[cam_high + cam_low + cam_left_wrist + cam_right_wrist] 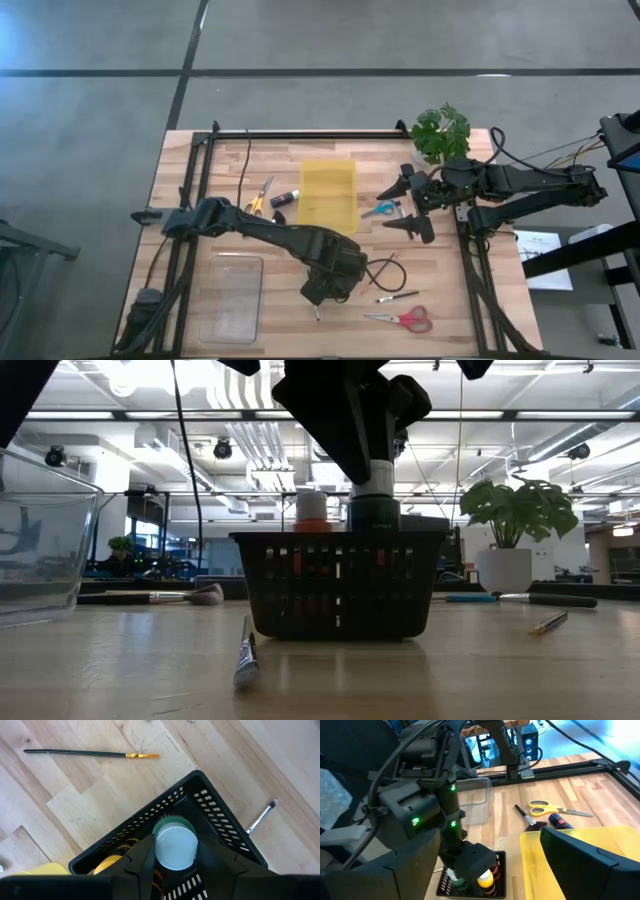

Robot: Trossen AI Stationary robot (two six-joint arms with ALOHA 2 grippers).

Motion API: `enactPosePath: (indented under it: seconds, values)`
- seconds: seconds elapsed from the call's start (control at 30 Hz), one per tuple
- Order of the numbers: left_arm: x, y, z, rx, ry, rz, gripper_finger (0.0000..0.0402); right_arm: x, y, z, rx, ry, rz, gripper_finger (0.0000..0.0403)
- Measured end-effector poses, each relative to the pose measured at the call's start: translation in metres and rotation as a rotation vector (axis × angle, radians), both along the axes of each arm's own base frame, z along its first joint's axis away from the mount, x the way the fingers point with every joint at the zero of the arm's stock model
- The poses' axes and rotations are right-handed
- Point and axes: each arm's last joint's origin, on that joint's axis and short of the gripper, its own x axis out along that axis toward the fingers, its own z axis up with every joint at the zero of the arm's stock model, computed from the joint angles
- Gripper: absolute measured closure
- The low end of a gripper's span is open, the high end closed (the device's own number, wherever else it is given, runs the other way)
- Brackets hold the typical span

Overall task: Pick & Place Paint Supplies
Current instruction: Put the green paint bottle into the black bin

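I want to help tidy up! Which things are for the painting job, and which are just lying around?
For the job: white-topped paint bottle held by the left gripper, yellow-topped bottle, black basket, thin paintbrush, broad brush.
Lying about: red scissors, yellow scissors, potted plant, clear tub. The right gripper waits open near the yellow tray.

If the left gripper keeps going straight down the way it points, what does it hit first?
The left gripper, shut on a green bottle, points into the black basket; its floor or the bottles inside come first, depth unclear.
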Motion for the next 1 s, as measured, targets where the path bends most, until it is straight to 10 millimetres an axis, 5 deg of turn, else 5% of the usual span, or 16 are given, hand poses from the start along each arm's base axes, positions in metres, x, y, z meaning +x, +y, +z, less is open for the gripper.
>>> enactPosePath:
  seconds: [1.0]
  values:
    - [0.0013, 0.0014, 0.0007, -0.025, -0.005, -0.013, 0.0265, -0.0002, 0.0002, 0.0003, -0.003, -0.004, 0.009, 0.0060]
